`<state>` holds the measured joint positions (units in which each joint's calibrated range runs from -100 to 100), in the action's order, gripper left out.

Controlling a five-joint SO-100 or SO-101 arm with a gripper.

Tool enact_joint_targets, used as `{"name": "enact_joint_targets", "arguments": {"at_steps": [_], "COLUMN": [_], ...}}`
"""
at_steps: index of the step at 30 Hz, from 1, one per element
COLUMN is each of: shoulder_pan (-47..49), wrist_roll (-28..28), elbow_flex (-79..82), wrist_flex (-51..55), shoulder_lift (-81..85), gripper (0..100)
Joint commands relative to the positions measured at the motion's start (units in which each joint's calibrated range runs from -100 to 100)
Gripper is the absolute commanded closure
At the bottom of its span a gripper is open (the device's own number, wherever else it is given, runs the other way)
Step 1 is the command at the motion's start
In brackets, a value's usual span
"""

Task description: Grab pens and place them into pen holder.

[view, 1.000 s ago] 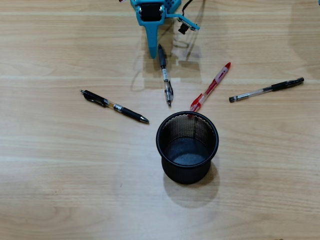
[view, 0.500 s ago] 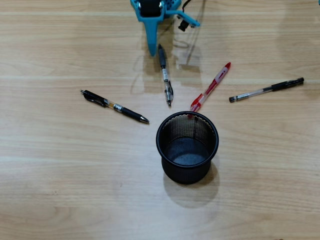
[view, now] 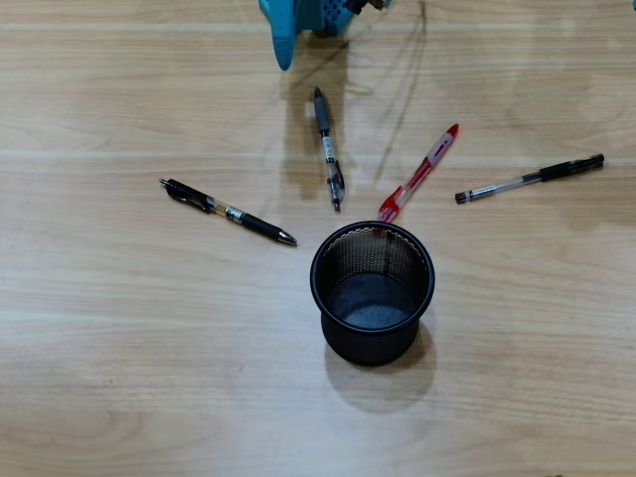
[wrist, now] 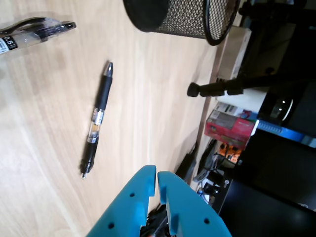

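Several pens lie on the wooden table in an arc above the pen holder (view: 316, 273), a black mesh cup standing upright with nothing visible inside. In the overhead view there are a black-and-clear pen (view: 328, 149), a red pen (view: 419, 174), a black-and-clear pen (view: 530, 179) at the right, and one with a yellowish band (view: 229, 211) at the left. My blue gripper (view: 285, 62) sits at the top edge, apart from every pen. The wrist view shows the gripper (wrist: 157, 173) shut and holding nothing, the banded pen (wrist: 97, 121), another pen (wrist: 34, 32) and the pen holder (wrist: 182, 17).
The table edge (wrist: 217, 74) runs down the right of the wrist view, with a black tripod leg (wrist: 222, 88) and floor clutter beyond. A thin cable (view: 402, 79) hangs over the table near the arm in the overhead view.
The gripper has drawn back toward the top edge of the overhead view, away from the middle black-and-clear pen. No pen has moved.
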<state>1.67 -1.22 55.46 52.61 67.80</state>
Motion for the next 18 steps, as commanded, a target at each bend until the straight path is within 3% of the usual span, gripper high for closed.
{"name": "enact_joint_targets", "arguments": {"at_steps": [1,4,7,13,18], "shoulder_pan": [-1.07,-4.09,-6.19,-10.22,-9.85], "wrist_roll": [1.75,5.62,7.45,7.98,7.98], "elbow_flex": [-6.41,-11.29,-20.07,-43.42,-58.53], "wrist_flex": [-0.36,2.01,12.13,35.45,41.47], "shoulder_lift": [-4.15,-11.03,-20.03,-38.97,-53.49], "gripper": [98,98,98,98,98]}}
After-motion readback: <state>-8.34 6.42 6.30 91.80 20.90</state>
